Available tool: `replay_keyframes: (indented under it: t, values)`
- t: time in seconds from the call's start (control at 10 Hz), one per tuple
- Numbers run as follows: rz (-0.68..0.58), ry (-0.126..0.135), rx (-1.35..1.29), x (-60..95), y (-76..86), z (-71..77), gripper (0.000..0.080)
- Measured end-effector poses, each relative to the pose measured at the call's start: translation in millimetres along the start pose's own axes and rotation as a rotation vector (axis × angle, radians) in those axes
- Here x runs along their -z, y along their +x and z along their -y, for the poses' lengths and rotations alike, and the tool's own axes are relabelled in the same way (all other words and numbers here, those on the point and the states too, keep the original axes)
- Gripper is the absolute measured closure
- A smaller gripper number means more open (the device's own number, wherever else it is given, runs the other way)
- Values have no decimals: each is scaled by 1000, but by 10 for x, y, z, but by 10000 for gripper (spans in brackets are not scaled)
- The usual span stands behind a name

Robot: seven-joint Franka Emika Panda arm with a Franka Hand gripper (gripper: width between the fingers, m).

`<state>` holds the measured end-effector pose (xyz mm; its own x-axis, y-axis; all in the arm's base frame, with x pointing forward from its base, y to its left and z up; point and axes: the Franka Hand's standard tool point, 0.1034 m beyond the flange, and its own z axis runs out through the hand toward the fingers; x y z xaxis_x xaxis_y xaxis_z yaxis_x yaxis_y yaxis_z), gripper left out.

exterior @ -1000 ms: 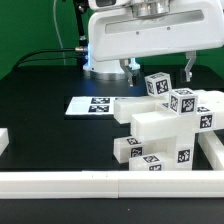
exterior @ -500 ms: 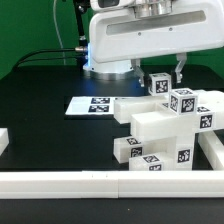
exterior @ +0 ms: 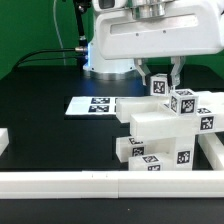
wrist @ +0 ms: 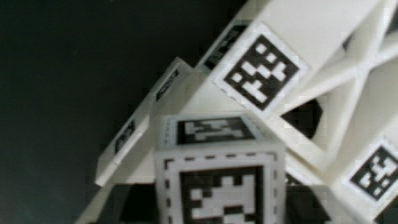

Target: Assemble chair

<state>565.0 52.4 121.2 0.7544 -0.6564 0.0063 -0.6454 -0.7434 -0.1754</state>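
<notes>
Closing from wide open a second ago, gripper (exterior: 160,77) now pinches the tagged square block (exterior: 160,85) atop the heaped chair parts (exterior: 165,130) beside the border rail (exterior: 100,182); reopening likely next.

The arm reaches straight down, its end effector (exterior: 160,75) seemingly clamped on a tagged block (exterior: 160,86).

Chair pieces (exterior: 165,130) stacked at exterior view's right; marker board (exterior: 92,104) flat to their left.
</notes>
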Motion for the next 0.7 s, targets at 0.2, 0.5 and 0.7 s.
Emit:
replay_keyframes:
  t: [0.2, 0.5, 0.7]
  values:
    - [-7, 9, -210, -1, 10, 7, 516]
    - [4, 18, -544, -1, 43, -31, 515]
    - [5, 21, -669, -3, 37, -18, 515]
